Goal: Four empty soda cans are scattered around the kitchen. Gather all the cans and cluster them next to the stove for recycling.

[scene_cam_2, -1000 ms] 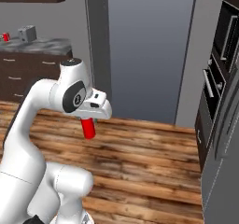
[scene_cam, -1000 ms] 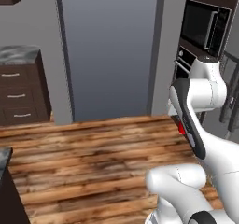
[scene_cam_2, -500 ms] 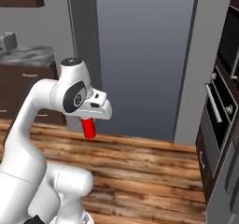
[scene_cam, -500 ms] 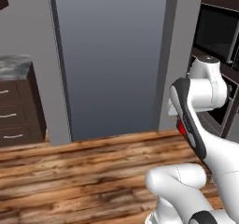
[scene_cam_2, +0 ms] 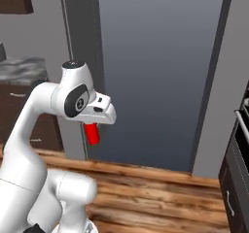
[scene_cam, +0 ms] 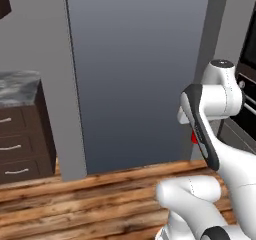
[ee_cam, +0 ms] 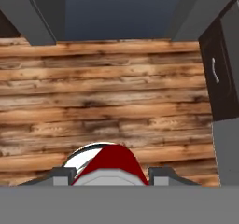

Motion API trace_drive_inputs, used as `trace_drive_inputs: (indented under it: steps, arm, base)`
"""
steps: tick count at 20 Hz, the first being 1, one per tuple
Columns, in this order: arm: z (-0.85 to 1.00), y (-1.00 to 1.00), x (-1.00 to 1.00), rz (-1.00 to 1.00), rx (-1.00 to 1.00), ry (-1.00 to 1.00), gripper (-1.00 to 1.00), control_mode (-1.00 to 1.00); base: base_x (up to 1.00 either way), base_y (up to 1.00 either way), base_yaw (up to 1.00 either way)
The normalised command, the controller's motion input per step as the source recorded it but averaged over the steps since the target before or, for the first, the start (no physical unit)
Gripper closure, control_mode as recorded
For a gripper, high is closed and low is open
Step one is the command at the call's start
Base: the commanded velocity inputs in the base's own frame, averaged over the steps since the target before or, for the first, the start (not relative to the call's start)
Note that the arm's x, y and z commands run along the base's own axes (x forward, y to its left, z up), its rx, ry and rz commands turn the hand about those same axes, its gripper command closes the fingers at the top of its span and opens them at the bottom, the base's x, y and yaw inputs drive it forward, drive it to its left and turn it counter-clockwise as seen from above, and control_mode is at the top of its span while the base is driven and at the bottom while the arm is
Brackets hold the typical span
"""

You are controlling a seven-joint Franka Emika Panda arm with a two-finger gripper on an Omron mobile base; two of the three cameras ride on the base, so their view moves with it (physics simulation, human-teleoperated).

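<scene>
Clamped on a red soda can (scene_cam_2: 91, 133), gripper (ee_cam: 110, 174) carried high above the wooden floor (ee_cam: 107, 101), well clear of it. Can hanging upright below the hand in the right base view, just a red sliver (scene_cam: 194, 137) behind the forearm in the left base view, silver-grey end and red body (ee_cam: 111, 163) between the fingertips in the hand view. Beyond, a tall grey-blue panel (scene_cam_2: 160, 72); dark drawers (scene_cam: 17, 151) under a marbled counter (scene_cam: 17, 86) off to the left.

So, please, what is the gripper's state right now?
Gripper: closed on a red soda can, carried above the wood floor.
</scene>
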Motion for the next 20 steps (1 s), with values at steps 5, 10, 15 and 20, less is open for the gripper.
trace_drive_inputs:
  steps: [5, 10, 15, 20]
  arm:
    - [0.00, 0.00, 0.00, 0.00, 0.00, 0.00, 1.00, 1.00]
    - [0.00, 0.00, 0.00, 0.00, 0.00, 0.00, 1.00, 1.00]
    - [0.00, 0.00, 0.00, 0.00, 0.00, 0.00, 1.00, 1.00]
    - [0.00, 0.00, 0.00, 0.00, 0.00, 0.00, 1.00, 1.00]
  base:
    - [1.00, 0.30, 0.00]
    - [1.00, 0.51, 0.00]
    - [0.50, 0.94, 0.00]
    - [0.09, 1.00, 0.00]
